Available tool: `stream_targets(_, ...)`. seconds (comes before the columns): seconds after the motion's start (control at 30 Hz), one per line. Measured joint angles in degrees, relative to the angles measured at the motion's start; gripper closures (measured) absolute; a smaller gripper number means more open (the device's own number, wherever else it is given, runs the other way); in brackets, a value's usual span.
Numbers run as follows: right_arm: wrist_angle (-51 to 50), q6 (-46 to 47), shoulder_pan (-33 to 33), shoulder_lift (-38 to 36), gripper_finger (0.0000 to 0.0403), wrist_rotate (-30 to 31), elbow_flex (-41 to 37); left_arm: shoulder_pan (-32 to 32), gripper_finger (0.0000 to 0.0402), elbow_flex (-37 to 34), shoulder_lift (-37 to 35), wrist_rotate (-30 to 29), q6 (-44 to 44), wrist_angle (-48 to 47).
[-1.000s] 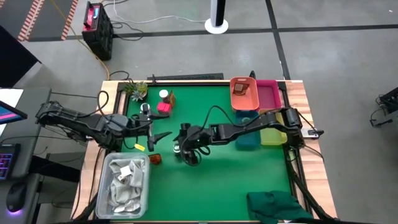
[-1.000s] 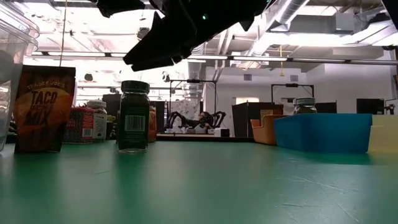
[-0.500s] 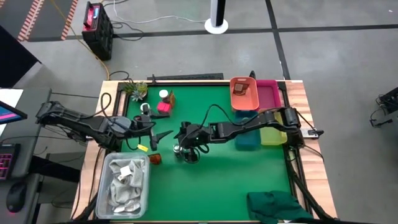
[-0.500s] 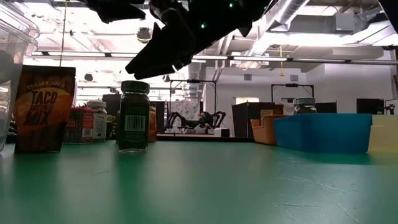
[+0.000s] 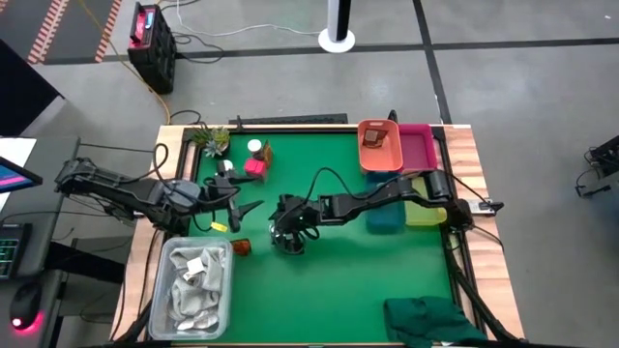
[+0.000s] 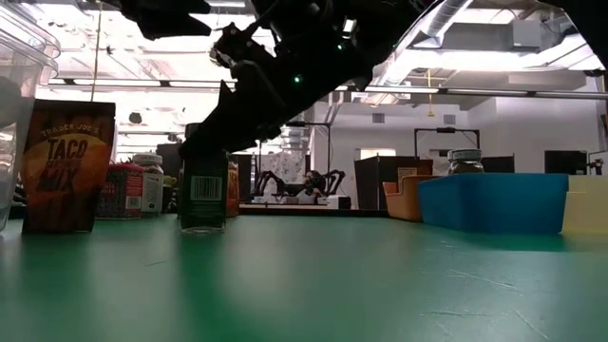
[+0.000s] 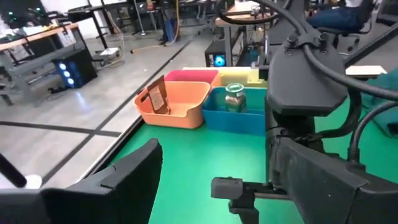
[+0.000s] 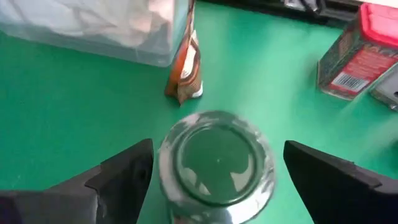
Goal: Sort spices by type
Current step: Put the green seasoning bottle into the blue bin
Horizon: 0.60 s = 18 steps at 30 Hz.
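A glass jar with a silver lid stands upright on the green mat; in the low view the jar has a dark label. My right gripper is open right above it, one finger on each side of the lid with gaps between, touching nothing. In the high view my right gripper sits at the mat's middle left. My left gripper waits open to the left. A taco-mix packet stands near the rag bin. A pink-red box and a white-capped jar stand at the far left.
A clear bin of white rags sits at the near left. Orange, pink, blue and yellow bins line the right side; the blue one holds a jar. A small plant and a green cloth occupy corners.
My right gripper has moved a little toward the table's left edge and come down, from above and beside the jar to straddling its lid. The jar has stayed in place.
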Motion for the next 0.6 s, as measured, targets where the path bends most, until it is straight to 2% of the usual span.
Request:
stream_targets(0.13,0.5,0.0,-0.1,0.0,0.0048,0.0,0.0,0.0,0.0100,0.0,-0.1,-0.2,-0.3,-0.9)
stream_targets(0.4,-0.2,1.6,-1.0,-0.4,0.0175,0.0,0.0,0.0,0.0100,0.0,0.3,-0.2,-0.3,-0.9)
stream_targets(0.6,-11.3,3.4,-1.8,-5.0,0.0180,1.0,-0.1,0.0,0.0100,0.0,1.0,-0.4,-5.7,-0.9)
